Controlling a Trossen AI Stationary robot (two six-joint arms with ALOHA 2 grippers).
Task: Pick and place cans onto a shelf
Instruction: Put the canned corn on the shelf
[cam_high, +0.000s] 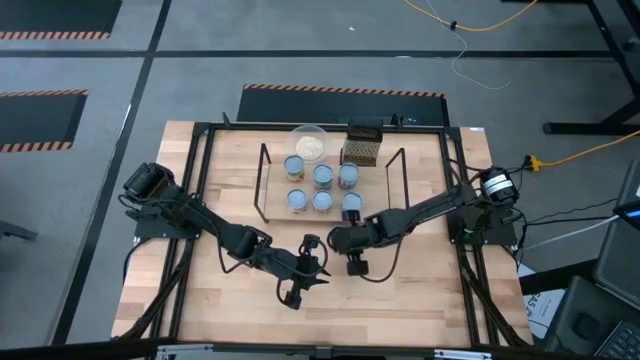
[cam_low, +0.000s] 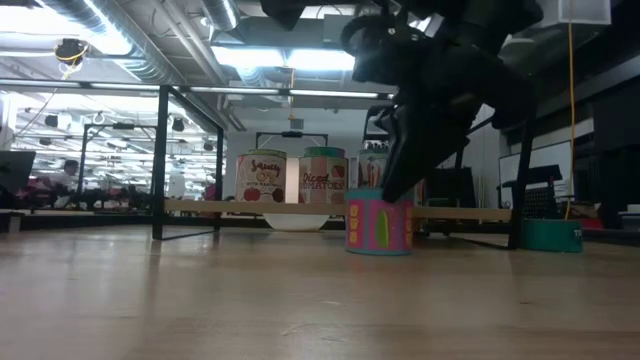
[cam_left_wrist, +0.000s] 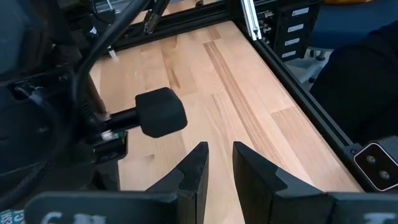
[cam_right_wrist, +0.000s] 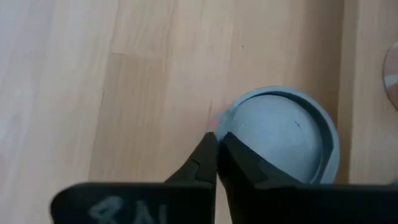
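A can (cam_right_wrist: 283, 140) with a pale blue top stands upright on the table beside the shelf's near edge (cam_right_wrist: 367, 93). In the low view it is the pink and green can (cam_low: 378, 222). My right gripper (cam_right_wrist: 216, 155) is shut, its tips over the can's rim; it also shows in the high view (cam_high: 346, 226). Several more cans (cam_high: 322, 176) stand on the light-wood shelf (cam_high: 275, 185). My left gripper (cam_left_wrist: 217, 165) is open and empty above the table's near middle (cam_high: 320, 270). My right gripper's shut fingertips (cam_right_wrist: 208, 149) come slanting down from the right to the rim of the can's top (cam_right_wrist: 231, 121). I cannot tell whether they touch it. The can stands upright with its base on the table (cam_low: 378, 250).
A clear bowl (cam_high: 309, 143) and a dark mesh box (cam_high: 362, 146) stand behind the shelf. Black wire frames (cam_high: 398, 172) rise at the shelf's ends. A black frame (cam_high: 470, 250) borders the table. The two arms are close together near the table's middle; bare wood lies toward the near edge.
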